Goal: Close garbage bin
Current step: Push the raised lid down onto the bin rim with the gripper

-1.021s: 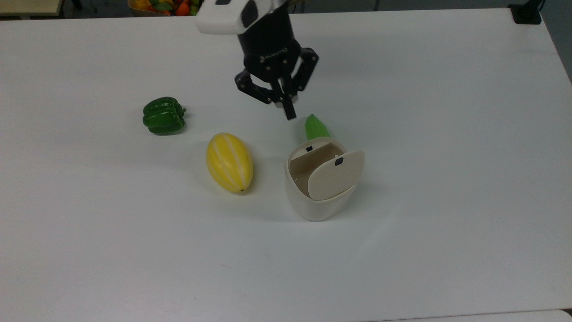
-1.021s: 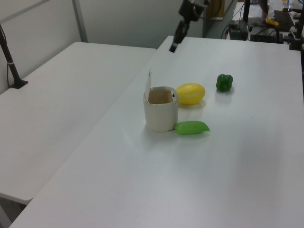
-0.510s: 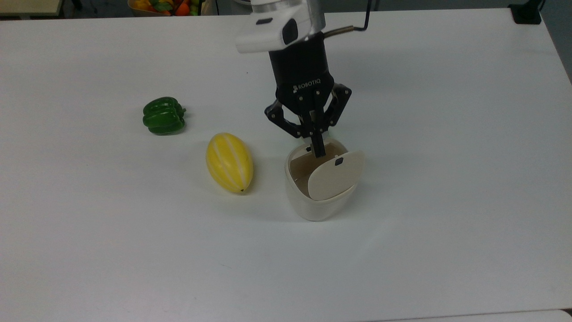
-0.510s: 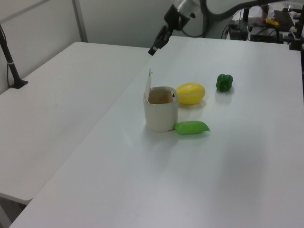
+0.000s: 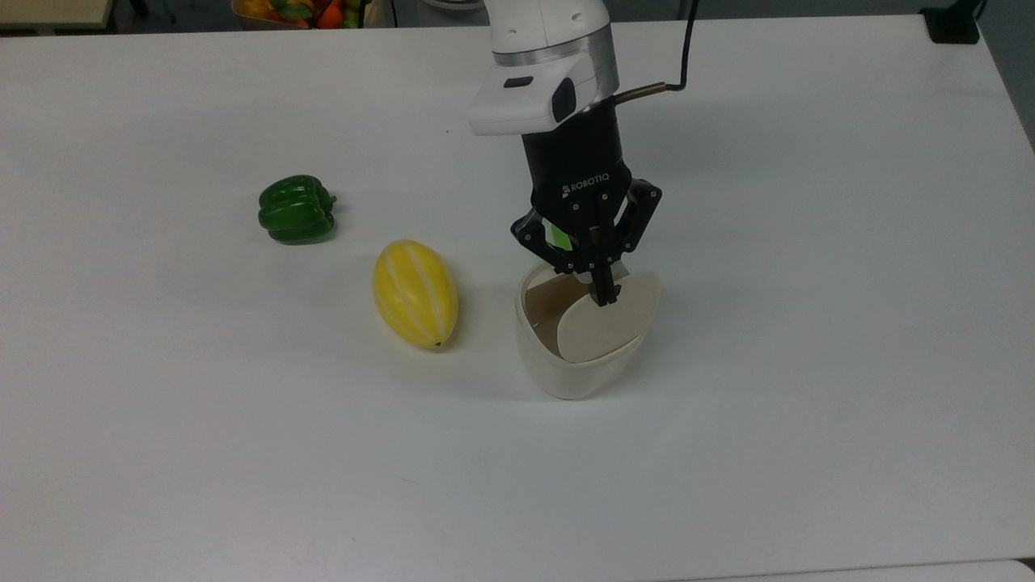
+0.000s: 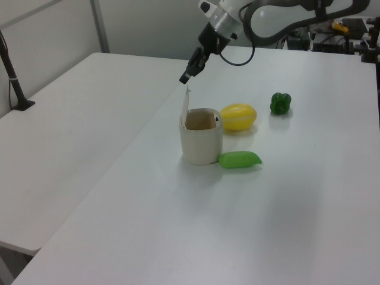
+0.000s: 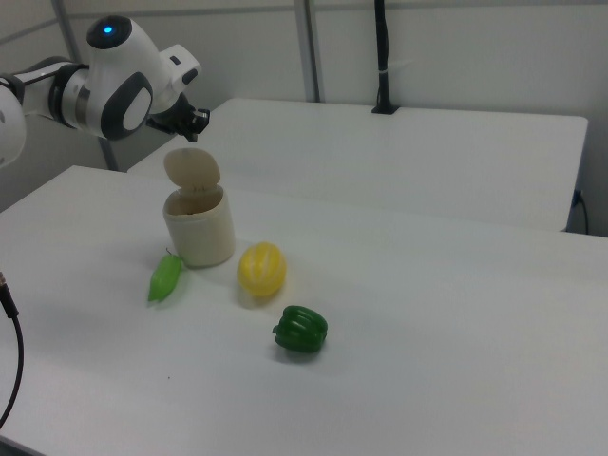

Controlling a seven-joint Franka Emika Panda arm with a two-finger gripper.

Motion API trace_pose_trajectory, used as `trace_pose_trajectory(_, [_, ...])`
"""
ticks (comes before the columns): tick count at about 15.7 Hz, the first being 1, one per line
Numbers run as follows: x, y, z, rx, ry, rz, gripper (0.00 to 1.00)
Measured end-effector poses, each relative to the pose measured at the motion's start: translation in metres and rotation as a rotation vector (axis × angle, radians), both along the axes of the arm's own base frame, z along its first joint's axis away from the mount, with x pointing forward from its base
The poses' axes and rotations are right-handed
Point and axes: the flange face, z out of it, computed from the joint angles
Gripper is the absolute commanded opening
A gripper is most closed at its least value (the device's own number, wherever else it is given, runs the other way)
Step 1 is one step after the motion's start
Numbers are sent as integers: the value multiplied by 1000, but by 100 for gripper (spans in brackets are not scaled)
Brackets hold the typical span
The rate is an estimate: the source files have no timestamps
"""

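Top view, nearest you: the bin (image 5: 570,360) stands on the table (image 5: 808,323), lid (image 5: 605,319) raised upright. Your gripper (image 5: 604,295), fingers pinched together and holding nothing, points down at the lid's top edge. The melon (image 5: 415,293) lies beside the bin; farther off sits the pepper (image 5: 295,208).

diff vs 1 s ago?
The claw travelled from above the table beyond the garbage bin toward the upright lid, its tip now at the lid's top edge in the left view. Nothing grasped. Lid open as before; melon, pepper, green pod unmoved.
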Motion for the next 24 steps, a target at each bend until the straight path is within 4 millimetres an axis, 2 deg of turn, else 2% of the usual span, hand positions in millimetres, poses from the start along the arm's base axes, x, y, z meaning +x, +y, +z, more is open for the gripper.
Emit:
trace_pose_trajectory(4, [0, 4, -6, -3, 9, 6, 5])
trace_pose_trajectory(9, [-5, 5, -21, -21, 131, 31, 3])
trace_pose_trajectory(12, [-6, 4, -20, -21, 143, 32, 2])
trace_pose_trajectory(19, [-8, -20, -32, -37, 258, 18, 2])
trace_pose_trajectory(24, [-12, -21, -51, -63, 326, 28, 1])
